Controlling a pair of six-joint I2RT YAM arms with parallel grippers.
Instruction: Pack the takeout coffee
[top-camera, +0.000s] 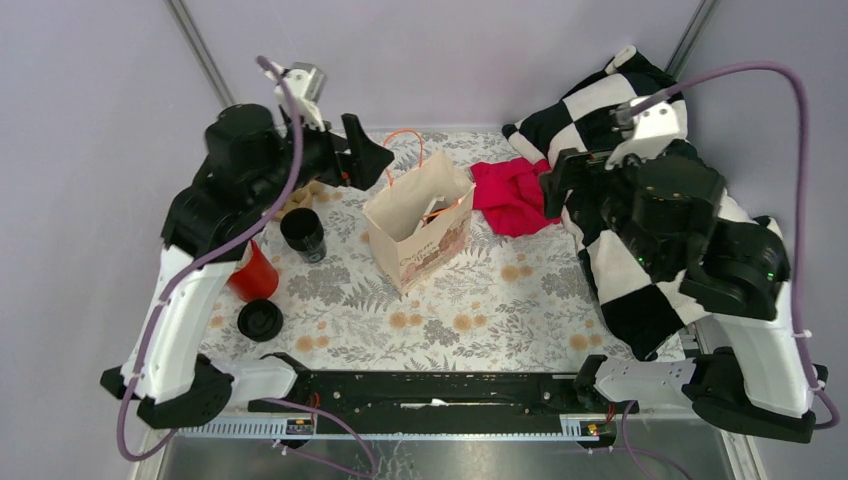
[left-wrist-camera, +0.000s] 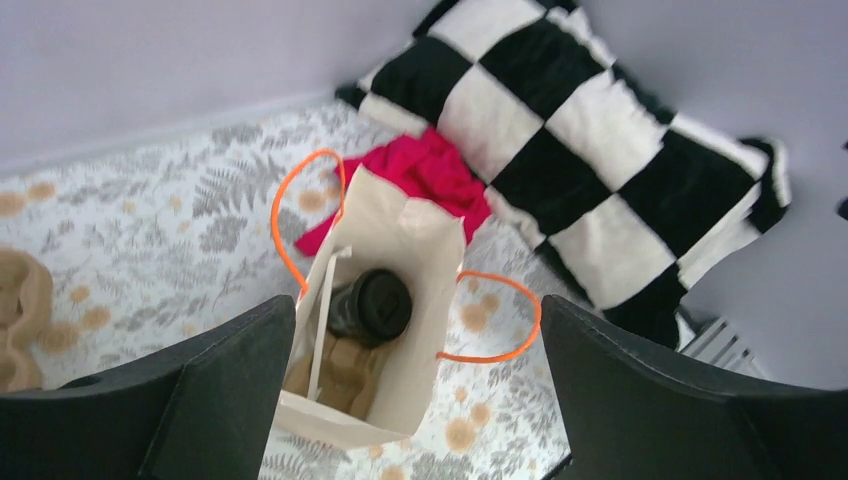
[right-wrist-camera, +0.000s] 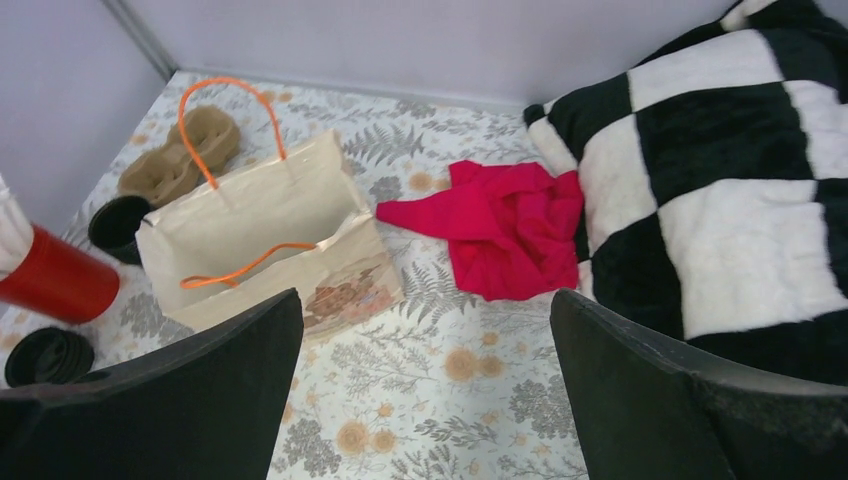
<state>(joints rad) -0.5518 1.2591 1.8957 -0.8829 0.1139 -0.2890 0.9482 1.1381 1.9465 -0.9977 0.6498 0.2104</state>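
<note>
1. Lid: a round black plastic disc, loose and flat on the floral table by the near edge.
2. Red cup: smooth and tapered, partly hidden under my left arm, well apart from the bag.
3. Left gripper: hovers high, behind and to the left of the bag mouth, with its jaws wide apart and nothing in them.
4. Open cup: black, upright, no lid on it, between the red cup and the bag.
5. Tray: brown moulded cardboard with rounded wells, lying on the table just behind the open cup.
6. Bag: cream paper with a printed front and orange cord handles. It stands upright with its mouth spread, which suits loading from above.
7. Coffee: a black tapered cup with its round lid on. It is inside the bag, tilted against one wall, resting on something brown that I cannot identify. By my reading the packing is close to finished.
8. Cloth: crimson, soft and crumpled, between the bag and the pillow and touching the pillow.
9. Right gripper: jaws fully spread and empty, held near the cloth. I take this as keeping out of the left arm's way.
10. Pillow: black-and-white checks, plush, slumped in the far right corner.
</note>
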